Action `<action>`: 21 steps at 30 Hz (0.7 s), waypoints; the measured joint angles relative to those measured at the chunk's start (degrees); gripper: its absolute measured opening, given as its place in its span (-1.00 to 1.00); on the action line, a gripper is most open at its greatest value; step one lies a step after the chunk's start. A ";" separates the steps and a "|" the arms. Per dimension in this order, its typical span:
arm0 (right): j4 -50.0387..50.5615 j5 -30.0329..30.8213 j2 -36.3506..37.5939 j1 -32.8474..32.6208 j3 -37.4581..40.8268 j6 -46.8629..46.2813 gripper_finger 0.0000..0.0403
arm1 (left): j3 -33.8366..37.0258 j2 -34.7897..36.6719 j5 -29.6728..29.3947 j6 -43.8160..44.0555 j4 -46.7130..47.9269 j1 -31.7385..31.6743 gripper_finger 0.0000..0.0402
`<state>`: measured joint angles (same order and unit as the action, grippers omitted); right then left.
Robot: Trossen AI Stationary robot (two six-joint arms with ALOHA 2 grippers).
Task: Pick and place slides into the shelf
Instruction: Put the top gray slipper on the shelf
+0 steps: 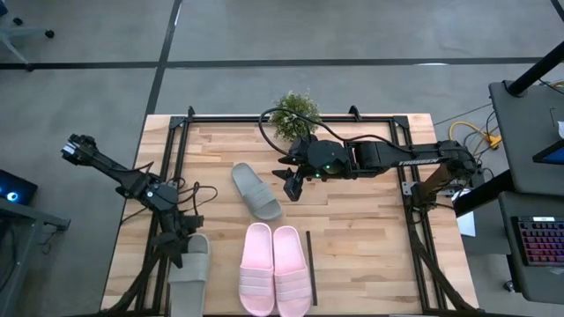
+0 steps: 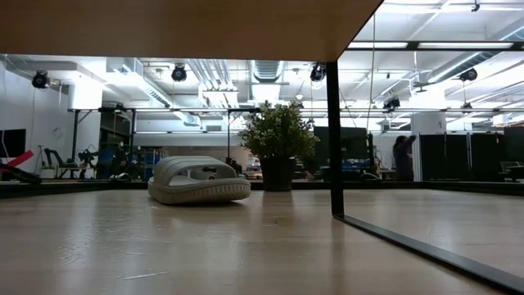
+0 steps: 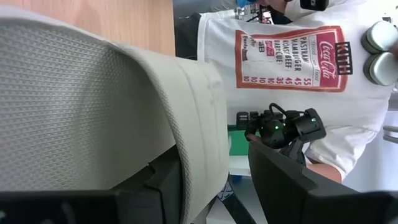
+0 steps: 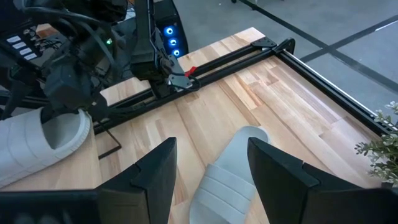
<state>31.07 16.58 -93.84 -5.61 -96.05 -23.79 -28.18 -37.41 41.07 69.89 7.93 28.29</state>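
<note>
On the high view, the pale pink pair [image 1: 276, 269] lies side by side at six o'clock on the bench [image 1: 352, 264], touching each other, just left of a thin black upright bar [image 1: 310, 255] of the shelf. At about eight o'clock, at the bench's near left edge, a grey-green slide [image 1: 190, 269] rests with the left end effector [image 1: 181, 245] at its far end. In the left wrist view the fingers [image 3: 283, 180] stand apart with the slide's ribbed edge [image 3: 199, 124] between them; whether they press on it is hard to tell from here. A person in a white printed shirt [image 3: 292, 62] stands beyond the bench in that view.

Near the centre, the second grey-green slide [image 1: 256, 190] lies on the wood at a slant, sole down. The right end effector [image 1: 293, 185] hangs just to its three o'clock side, fingers [image 4: 273, 168] spread and holding nothing; the right wrist view shows that slide [image 4: 227, 180] under the gap. At twelve o'clock a small potted plant [image 1: 294, 114] stands at the far edge. The low view shows that slide [image 2: 199, 180] sitting flat with the plant [image 2: 277, 152] behind it.
</note>
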 joint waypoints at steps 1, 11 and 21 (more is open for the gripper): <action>0.00 0.02 -0.02 0.00 0.00 0.00 -0.07 | 0.00 0.03 -0.05 0.01 0.02 0.00 -0.24; 0.00 -0.06 -0.02 -0.02 0.00 0.00 -0.07 | 0.07 -1.55 -0.74 0.02 -0.73 0.00 -0.32; 0.02 -0.28 -0.02 -0.13 0.00 0.44 -0.07 | -0.20 -0.22 -4.24 -0.30 -4.88 -0.09 -0.38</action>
<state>31.09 16.29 -93.86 -5.74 -96.05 -23.35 -28.38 -37.63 36.83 69.59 3.05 28.21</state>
